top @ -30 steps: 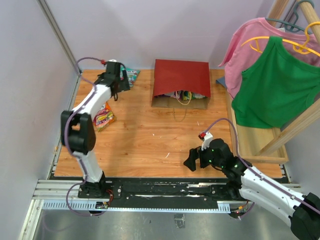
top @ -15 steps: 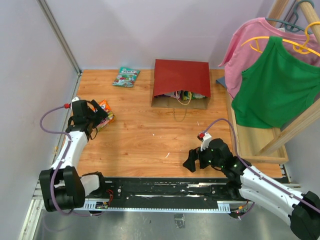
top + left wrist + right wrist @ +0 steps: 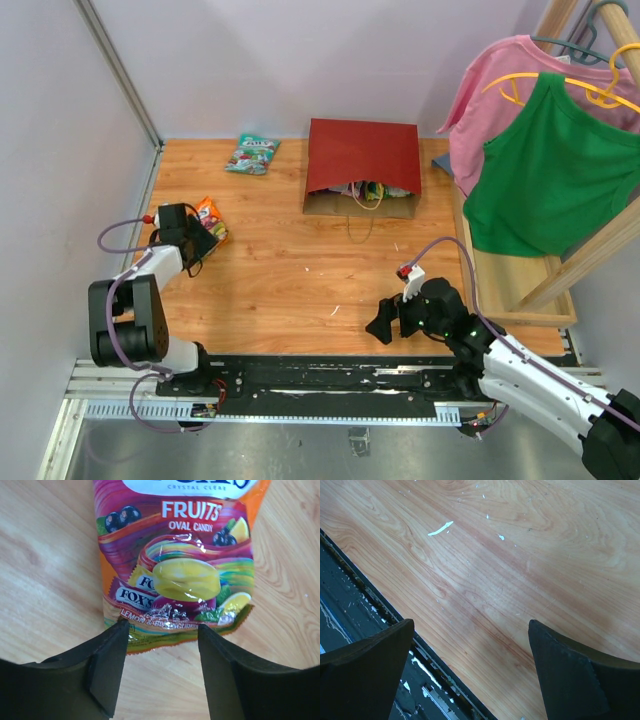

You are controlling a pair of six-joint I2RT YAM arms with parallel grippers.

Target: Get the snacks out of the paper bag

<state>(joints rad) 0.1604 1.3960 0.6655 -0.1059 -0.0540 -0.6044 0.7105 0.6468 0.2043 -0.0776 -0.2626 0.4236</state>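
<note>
The left tool (image 3: 160,630) has swung back from the far corner and now sits half open, with its tips at both sides of the orange candy packet (image 3: 175,555) lying on the left of the worktop (image 3: 300,270). The right tool (image 3: 471,625) is wide open and holds nothing. The paper bag (image 3: 362,160) lies far back, with snacks (image 3: 365,190) in its mouth.

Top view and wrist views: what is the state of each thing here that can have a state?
paper bag, lying on its side, snacks inside at its mouth.
orange candy packet, out of the bag, flat on the table.
teal packet, out of the bag, flat on the table.
left gripper, open, fingers astride the orange candy packet's near edge.
right gripper, open, empty.
</note>
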